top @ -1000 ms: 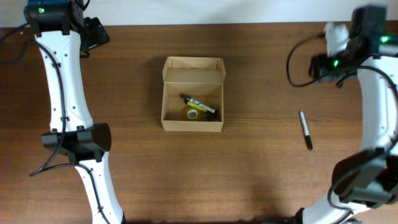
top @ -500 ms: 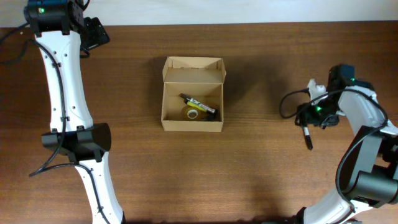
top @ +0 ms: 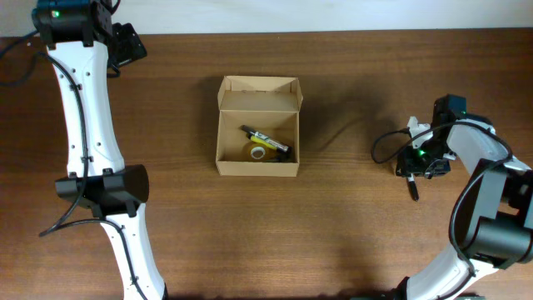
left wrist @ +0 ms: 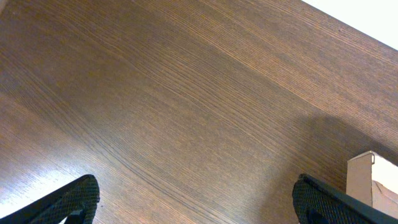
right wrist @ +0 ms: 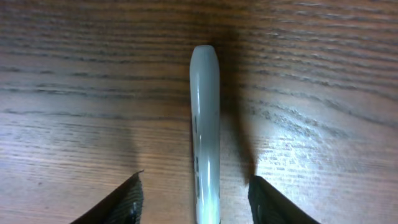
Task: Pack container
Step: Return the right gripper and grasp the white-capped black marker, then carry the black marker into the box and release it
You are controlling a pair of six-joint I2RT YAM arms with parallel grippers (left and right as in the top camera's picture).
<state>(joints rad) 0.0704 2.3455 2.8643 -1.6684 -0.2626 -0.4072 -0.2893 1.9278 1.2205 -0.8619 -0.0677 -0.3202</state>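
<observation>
The container (top: 256, 167), a small tan cardboard box with its flap lid open, stands mid-table and holds a black marker and a yellow tape roll. Its corner shows in the left wrist view (left wrist: 372, 180). A loose marker (top: 412, 188) lies at the right; most of it is hidden under my right gripper (top: 416, 164) in the overhead view. In the right wrist view the marker's grey-white barrel (right wrist: 205, 124) lies between my right gripper's (right wrist: 196, 199) open fingers, which straddle it without touching. My left gripper (left wrist: 198, 202) is open and empty, high at the far left.
The dark wood table (top: 333, 233) carries the box and the marker. A pale strip runs along its far edge (top: 283, 15). The right arm's cable (top: 383, 146) loops beside the right gripper.
My right arm has come down from the far right corner to the loose marker and now sits over it with fingers on either side. The left arm and box have not moved.
</observation>
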